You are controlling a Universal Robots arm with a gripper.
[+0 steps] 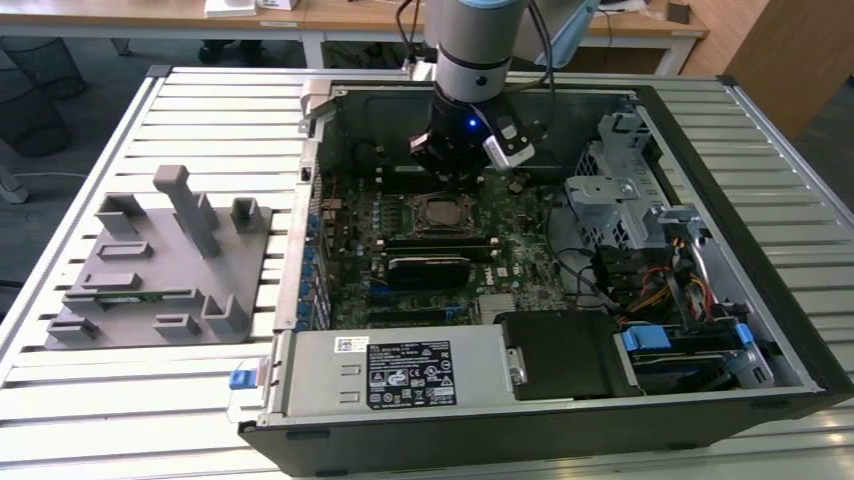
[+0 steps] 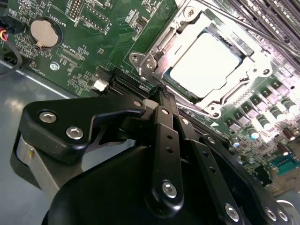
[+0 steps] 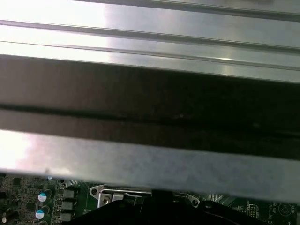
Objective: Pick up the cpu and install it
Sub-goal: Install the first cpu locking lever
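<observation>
The arm stands over the open case (image 1: 747, 130), its gripper (image 1: 454, 172) lowered to just above the motherboard (image 1: 521, 250), at the far side of the socket (image 1: 445, 215) in the exterior view. The cpu (image 2: 206, 64) already lies flat in that socket, its bright square top framed by the metal bracket (image 2: 140, 63) in the second wrist view. There the gripper (image 2: 163, 96) shows its fingers brought together to a narrow tip with nothing between them, so I take it as closed and empty. That tip sits just beside the socket's corner, apart from the chip; the cpu lies just ahead of the fingertips and a little below them. Being square, the chip has no long axis to speak of, and its edges run parallel with the socket frame. The grey fixture (image 1: 160, 265) on the slatted table (image 1: 107, 400), at the exterior view's left, is well apart from the arm. To my eye the placing looks done.
</observation>
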